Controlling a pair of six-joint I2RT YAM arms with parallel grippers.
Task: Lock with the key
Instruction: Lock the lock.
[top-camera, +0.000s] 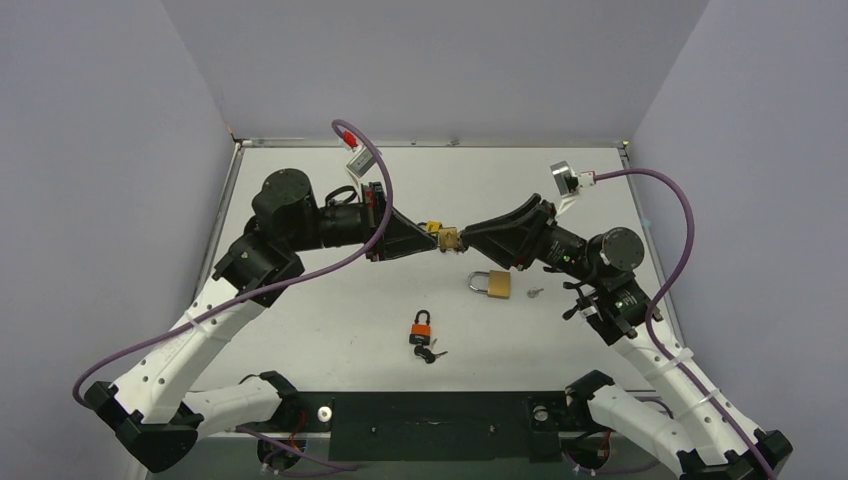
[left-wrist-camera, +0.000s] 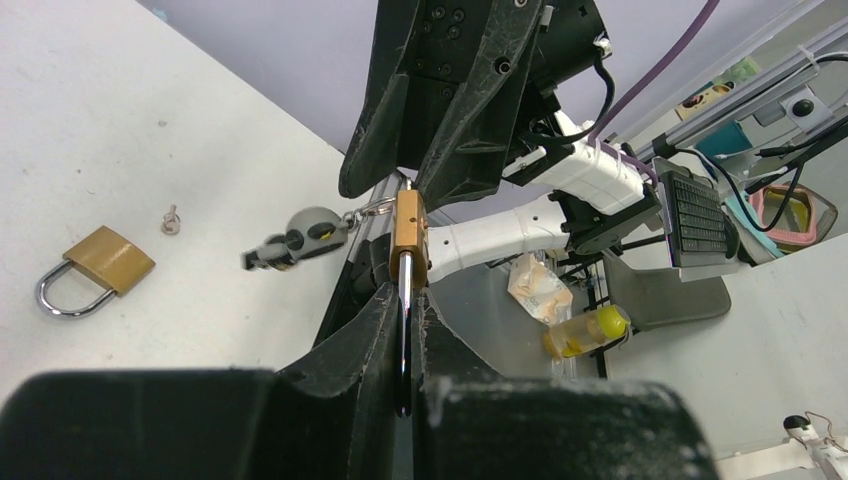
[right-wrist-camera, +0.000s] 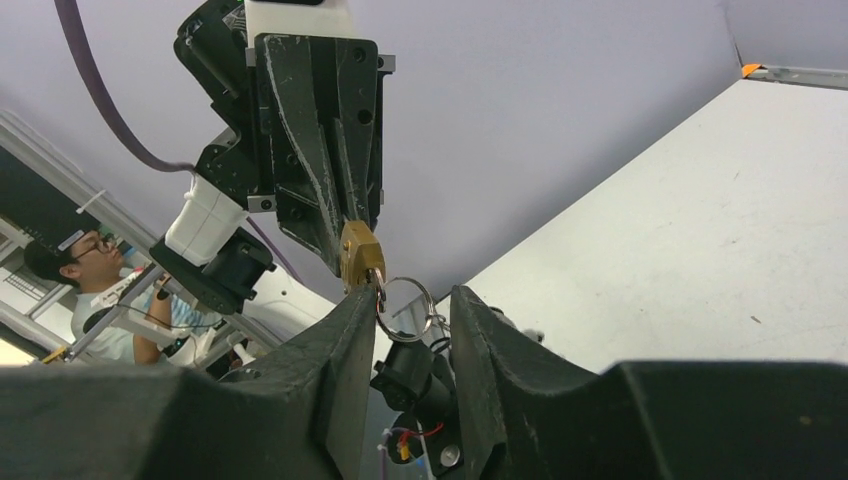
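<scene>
Above the desk (top-camera: 330, 320), the left gripper (top-camera: 430, 239) has its jaws closed on the shackle of a small brass padlock (left-wrist-camera: 408, 235). The padlock's key ring (right-wrist-camera: 405, 300) hangs between the parted jaws of the right gripper (top-camera: 465, 238), which do not clamp it. A larger brass padlock (top-camera: 492, 284) lies on the desk below.

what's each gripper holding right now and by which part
Left gripper pinches the small brass padlock by its shackle. Right gripper stands with jaws apart around the key ring, visibly holding nothing.
</scene>
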